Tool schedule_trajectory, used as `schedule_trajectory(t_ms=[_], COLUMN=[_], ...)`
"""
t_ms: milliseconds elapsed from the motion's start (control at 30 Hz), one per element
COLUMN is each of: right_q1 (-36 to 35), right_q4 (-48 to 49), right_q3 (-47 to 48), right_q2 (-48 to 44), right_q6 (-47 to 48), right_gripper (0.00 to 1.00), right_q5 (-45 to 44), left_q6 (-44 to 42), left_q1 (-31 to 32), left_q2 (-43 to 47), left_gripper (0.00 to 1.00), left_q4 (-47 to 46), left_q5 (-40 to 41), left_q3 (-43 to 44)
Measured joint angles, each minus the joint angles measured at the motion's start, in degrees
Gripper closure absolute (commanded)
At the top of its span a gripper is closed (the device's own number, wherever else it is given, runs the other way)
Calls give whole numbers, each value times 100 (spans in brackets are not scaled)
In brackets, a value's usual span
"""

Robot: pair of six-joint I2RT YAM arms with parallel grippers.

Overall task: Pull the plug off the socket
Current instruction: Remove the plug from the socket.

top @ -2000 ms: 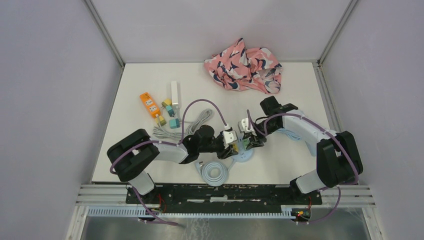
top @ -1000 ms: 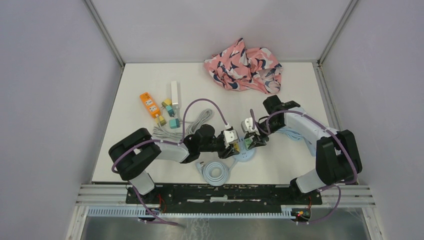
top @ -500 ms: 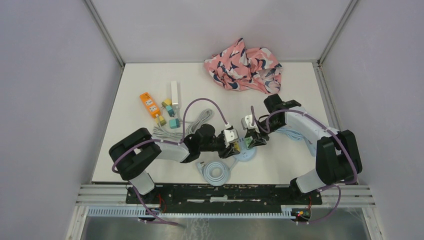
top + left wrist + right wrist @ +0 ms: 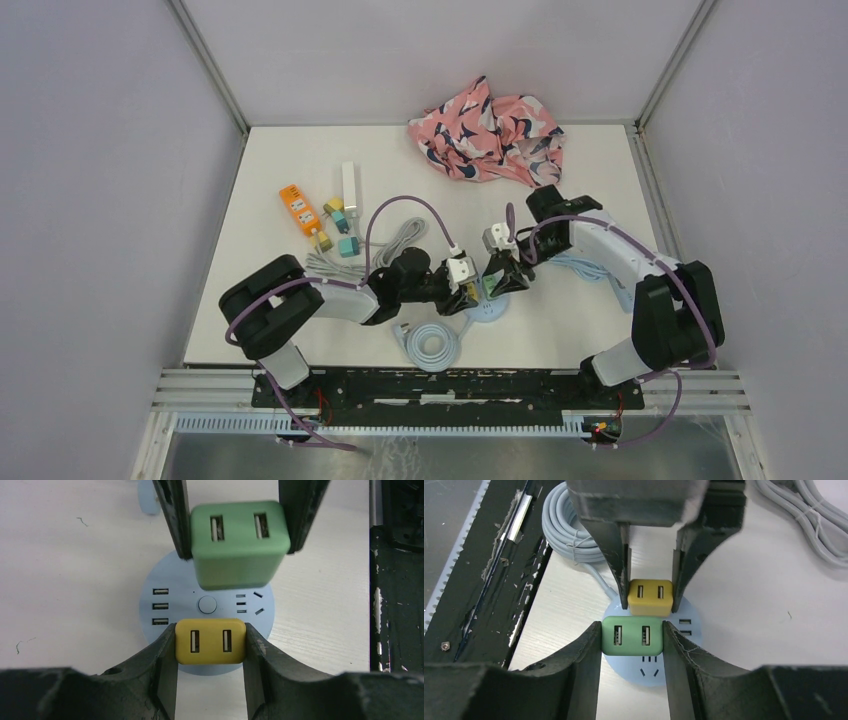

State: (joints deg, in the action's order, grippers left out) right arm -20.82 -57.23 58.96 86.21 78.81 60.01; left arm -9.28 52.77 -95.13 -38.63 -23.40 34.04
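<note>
A round light-blue socket lies on the white table between both arms. On its left side sits a yellow plug, and my left gripper is shut on it. My right gripper is shut on a green plug. In the left wrist view the green plug looms larger than the yellow one and looks raised above the socket. Its prongs are hidden. The right wrist view shows the yellow plug just beyond the green one, over the socket.
A coiled grey cable lies just in front of the socket and a grey cable bundle behind the left arm. An orange device, a white bar and small plugs sit at the left. Pink cloth lies at the back.
My right gripper has drawn up and slightly back with the green plug in it. The left gripper has stayed on the yellow plug.
</note>
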Motion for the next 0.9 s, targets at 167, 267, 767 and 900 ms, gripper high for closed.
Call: schedule_trajectory(t_ms=[167,267,767,900], right_q1=[509,704,857,857], right_q4=[-286,-525,-1753,-2245], right_q3=[76,122,1019,1064], right_q2=[0,2,321,437], right_q6=[173,302,343,800], right_gripper=[97,97,96,96], right_q5=[35,35,697,874], left_q6=[7,133,1609,2267], left_q1=[-2,-15,-570,-935], left_q2=[0,4,1633,1867], left_gripper=[72,38,0,1], left_q4=[0,11,293,273], left_q5=[35,81,802,551], left_q3=[0,11,-103,-214])
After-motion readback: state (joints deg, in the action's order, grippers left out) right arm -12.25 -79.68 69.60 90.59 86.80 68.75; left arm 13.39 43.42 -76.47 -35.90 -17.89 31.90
